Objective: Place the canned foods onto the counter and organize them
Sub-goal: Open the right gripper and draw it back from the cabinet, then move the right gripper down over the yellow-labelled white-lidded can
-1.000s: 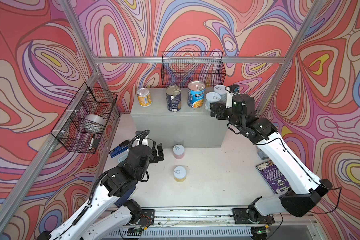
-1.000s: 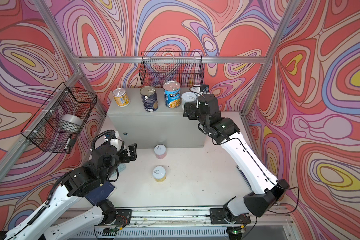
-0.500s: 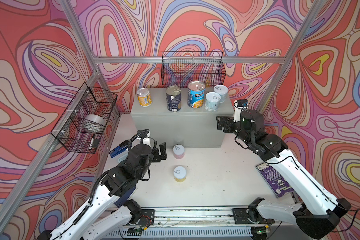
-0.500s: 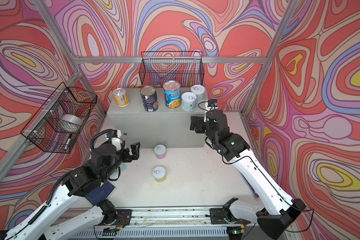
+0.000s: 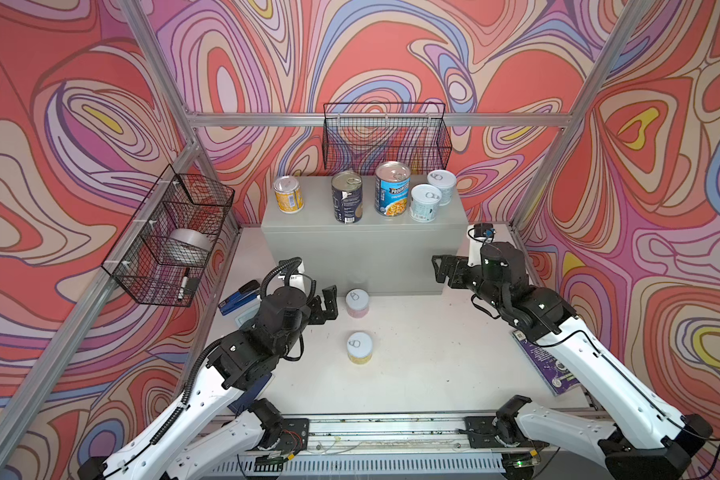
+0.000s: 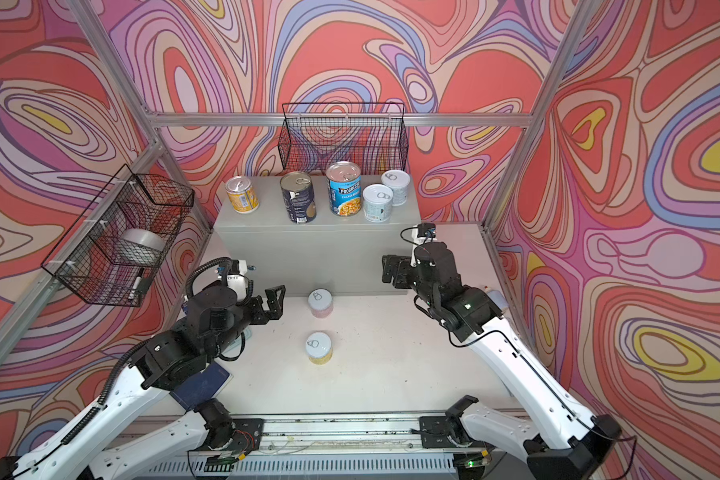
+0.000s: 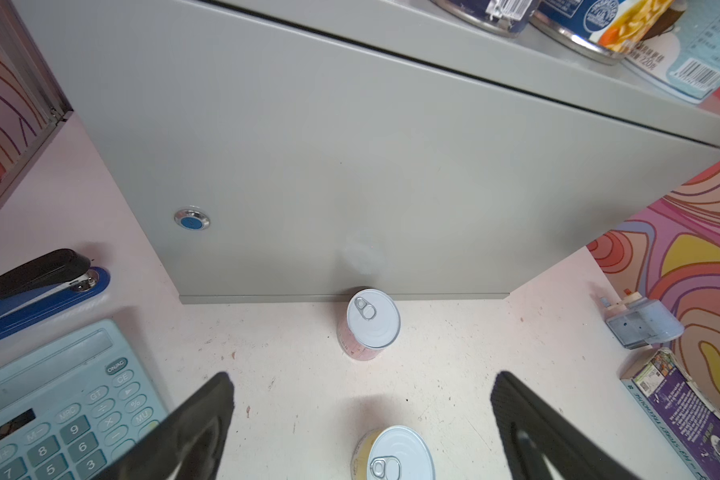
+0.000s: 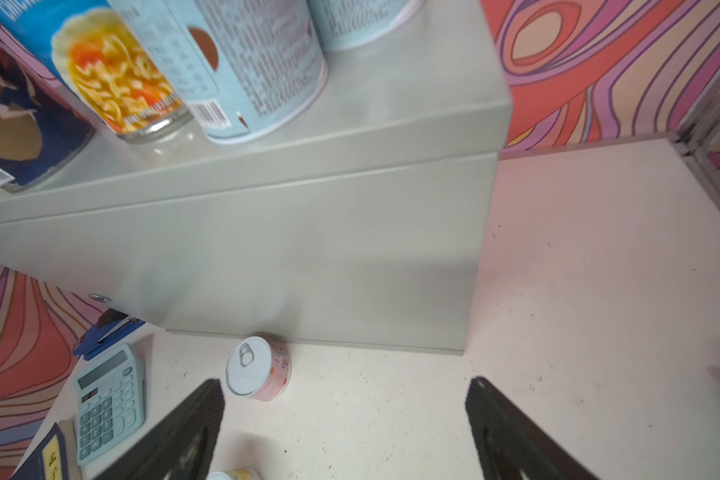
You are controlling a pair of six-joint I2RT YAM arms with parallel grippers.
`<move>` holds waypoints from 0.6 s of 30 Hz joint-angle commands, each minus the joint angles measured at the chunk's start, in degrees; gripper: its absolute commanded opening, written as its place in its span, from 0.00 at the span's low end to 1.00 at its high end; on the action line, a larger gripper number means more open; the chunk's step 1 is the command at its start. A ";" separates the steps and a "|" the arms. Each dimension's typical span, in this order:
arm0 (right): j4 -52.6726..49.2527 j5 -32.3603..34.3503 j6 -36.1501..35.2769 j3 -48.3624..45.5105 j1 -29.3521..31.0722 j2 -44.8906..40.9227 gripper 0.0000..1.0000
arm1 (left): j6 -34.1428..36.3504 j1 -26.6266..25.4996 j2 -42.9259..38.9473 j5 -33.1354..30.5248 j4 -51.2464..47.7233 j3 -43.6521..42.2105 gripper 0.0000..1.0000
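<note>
Grey metal counter (image 5: 362, 253) bears five tins, but the wrist views crop them: only the lower parts of the Progresso tin (image 5: 392, 189), dark navy tin (image 5: 346, 197) and both pale blue tins (image 5: 425, 202) show, the orange-yellow tin (image 5: 288, 199) not at all. The yellow tin (image 5: 359, 348) is cut by both wrist frames' edges, while the pink tin (image 5: 357, 303) stands whole just before the counter's front. The left gripper (image 5: 324, 305) hangs beside the pink tin, jaws spread wide and empty, and the right gripper (image 5: 443, 272), near the counter's front right corner, also gapes and grasps nothing.
</note>
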 commanded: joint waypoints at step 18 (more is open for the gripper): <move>13.21 -7.82 10.94 -10.71 10.43 10.63 0.92 | 0.48 -0.12 -2.34 -0.78 -0.57 -0.02 1.00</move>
